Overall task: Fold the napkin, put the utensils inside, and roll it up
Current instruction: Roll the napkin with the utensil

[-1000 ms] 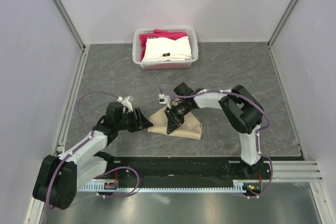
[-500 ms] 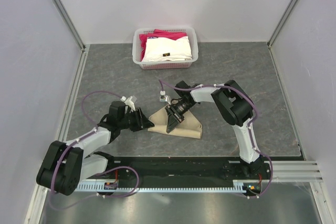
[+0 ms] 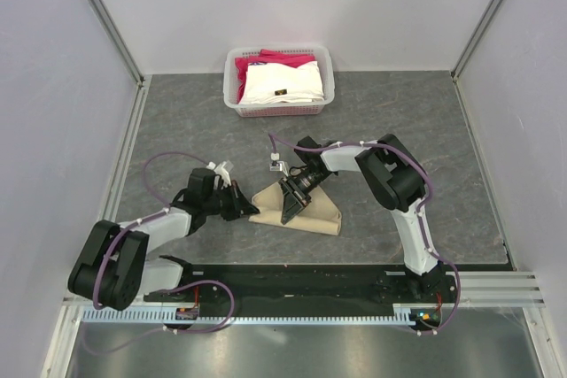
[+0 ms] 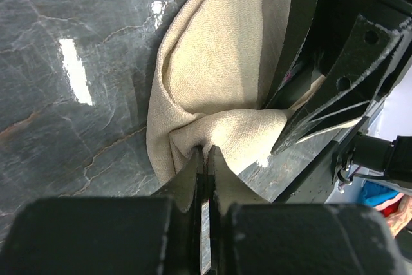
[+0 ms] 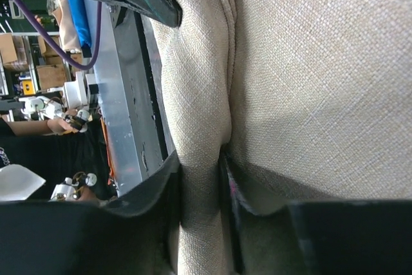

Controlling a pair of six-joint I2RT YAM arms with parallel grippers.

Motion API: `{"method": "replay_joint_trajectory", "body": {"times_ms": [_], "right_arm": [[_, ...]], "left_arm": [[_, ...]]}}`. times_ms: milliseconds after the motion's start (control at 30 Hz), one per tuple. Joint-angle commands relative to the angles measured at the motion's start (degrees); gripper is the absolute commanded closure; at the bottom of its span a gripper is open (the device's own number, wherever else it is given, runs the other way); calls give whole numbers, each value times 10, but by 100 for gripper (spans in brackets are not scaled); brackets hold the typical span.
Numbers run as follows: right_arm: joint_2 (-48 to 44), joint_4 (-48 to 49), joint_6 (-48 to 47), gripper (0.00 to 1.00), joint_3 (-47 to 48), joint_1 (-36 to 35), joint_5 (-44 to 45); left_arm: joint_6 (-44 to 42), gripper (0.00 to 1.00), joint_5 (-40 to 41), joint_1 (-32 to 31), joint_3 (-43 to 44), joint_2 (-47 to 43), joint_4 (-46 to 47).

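While the napkin [image 3: 312,215] lies bunched on the grey table [image 3: 399,112], well in front of the white basket [image 3: 232,86], both grippers hold it. The left gripper [image 4: 205,153], in front of the basket's left edge, has its jaws pressed almost together on a thin fold of cloth. The right gripper [image 5: 199,178], in front of the basket's middle, has its jaws narrowly parted and clamped on a raised ridge of cloth.

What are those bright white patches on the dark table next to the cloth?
Left wrist view: that is glare, light bouncing off the shiny table beside the napkin. Right wrist view: no glare, the weave looks sharp, the close fingers are only dark shapes. Top view: even light, soft shadows.
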State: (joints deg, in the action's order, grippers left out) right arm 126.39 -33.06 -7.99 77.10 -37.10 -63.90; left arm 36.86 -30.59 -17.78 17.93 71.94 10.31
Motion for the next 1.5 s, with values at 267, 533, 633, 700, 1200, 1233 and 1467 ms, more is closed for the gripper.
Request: {"method": "replay_joint_trajectory", "body": {"times_ms": [267, 533, 633, 700, 1200, 1233, 1467], "right_arm": [[-132, 48, 5, 37, -11, 0, 213], [-309, 165, 24, 25, -124, -12, 359], [-373, 150, 8, 25, -154, -44, 460], [-409, 136, 14, 25, -179, -75, 502], [-475, 95, 124, 30, -285, -150, 609], [-474, 98, 125, 30, -288, -150, 607], [-445, 110, 137, 32, -299, -150, 602]], "left_arm": [[-14, 98, 6, -2, 84, 90, -99], [-20, 98, 3, -2, 121, 134, -143], [-19, 98, 1, -1, 137, 147, -157], [-19, 98, 2, -2, 147, 152, -167], [-32, 98, 2, -1, 173, 159, -203], [-31, 98, 1, -1, 174, 159, -204], [-30, 98, 1, -1, 176, 154, -208]]}}
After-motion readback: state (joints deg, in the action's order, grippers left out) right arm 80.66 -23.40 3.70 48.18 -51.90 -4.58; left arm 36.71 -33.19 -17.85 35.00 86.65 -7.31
